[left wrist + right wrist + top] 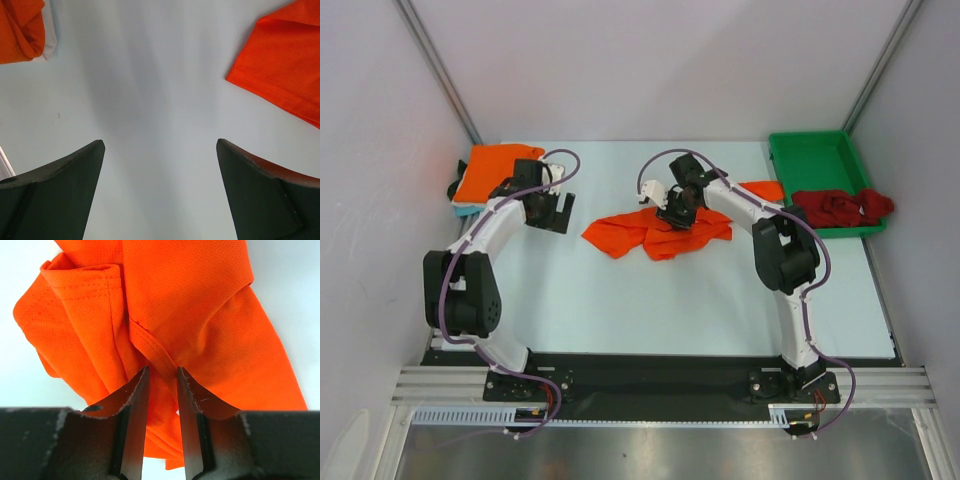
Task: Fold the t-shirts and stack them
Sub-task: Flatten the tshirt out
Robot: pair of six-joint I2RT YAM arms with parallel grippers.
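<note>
A crumpled orange t-shirt (655, 232) lies in the middle of the table. My right gripper (677, 216) is over its top edge, jaws nearly closed on a fold of its cloth (162, 357). A folded orange t-shirt (495, 172) rests on a pale blue folded one (467, 209) at the far left. My left gripper (548, 212) is open and empty over bare table between the two orange shirts; its view shows the stack's edge (20, 30) and the crumpled shirt's hem (282, 65). A dark red t-shirt (840, 207) lies in the green tray. Another orange cloth (763, 188) lies beside the tray.
The green plastic tray (810, 160) stands at the back right corner. White walls enclose the table on three sides. The arm bases sit on a black strip at the near edge.
</note>
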